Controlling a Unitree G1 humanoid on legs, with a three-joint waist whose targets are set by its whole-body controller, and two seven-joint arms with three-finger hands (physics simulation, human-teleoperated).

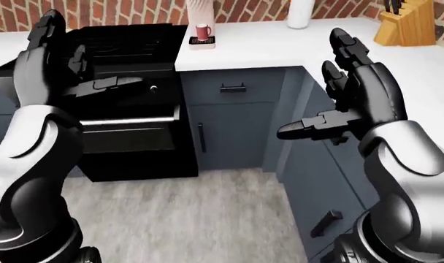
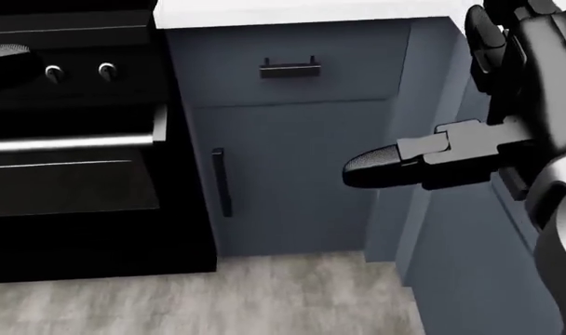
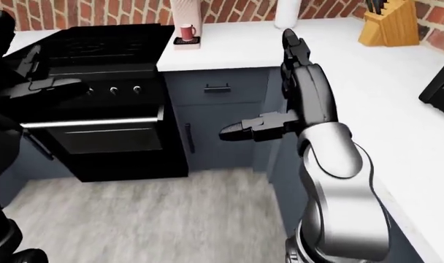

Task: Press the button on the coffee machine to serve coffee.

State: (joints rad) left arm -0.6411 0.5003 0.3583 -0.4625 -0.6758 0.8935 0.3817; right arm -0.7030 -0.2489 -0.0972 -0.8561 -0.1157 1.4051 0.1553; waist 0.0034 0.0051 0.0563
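We hold both hands raised, palms inward, holding nothing: left hand (image 1: 50, 60) with fingers spread open over the black stove (image 1: 127, 104), right hand (image 1: 354, 93) likewise open, its thumb pointing left before the blue cabinets (image 1: 240, 126). Coffee machine (image 1: 198, 13): only its pale lower body shows at the top edge of the left-eye view, on the white tabletop (image 1: 280, 44); button not visible. Red mug (image 1: 203, 32) on its tray. Knife block (image 1: 406, 24) at top right.

White cylindrical coffee machine (image 1: 199, 16) with red mug (image 1: 203, 32) on its tray, upright, well above-left of right hand (image 1: 354, 93).
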